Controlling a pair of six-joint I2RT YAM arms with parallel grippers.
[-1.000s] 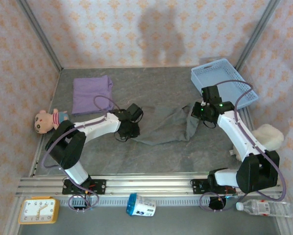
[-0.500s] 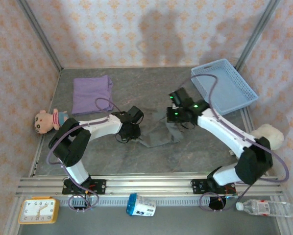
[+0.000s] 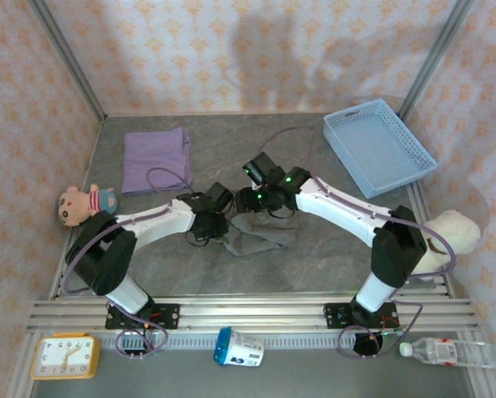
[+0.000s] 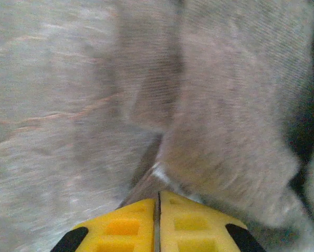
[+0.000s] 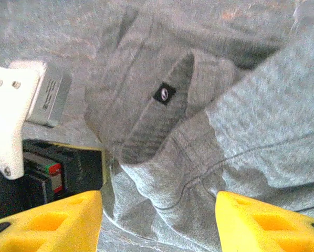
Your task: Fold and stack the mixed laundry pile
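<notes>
**Flattening the bunched trousers before the next fold**

The left hand [image 4: 158, 223] had its fingers pressed together, pinching a thin edge of the grey-brown trousers [image 3: 260, 236] that showed just ahead of its tips. The right hand [image 5: 158, 226] hung spread wide just above the same garment and gripped nothing. A rumpled fold with a small dark label lay ahead of it, between its fingers. The two hands sat close beside each other over the counter [image 3: 331, 257]. The lilac shirt [image 3: 155, 157] lay folded flat, well beyond the left hand and off to its left.

The trousers looked bunched rather than squared, so the fold seemed only partly made. To do it well, the right hand would need to settle on the top layer alone, near the fold's edge, and close fully before pulling. The left hand's pinch should serve as the anchor while the cloth is drawn taut and laid edge on edge. The left arm's wrist sat just to the right hand's left, so a pull away from it looked safer.
</notes>
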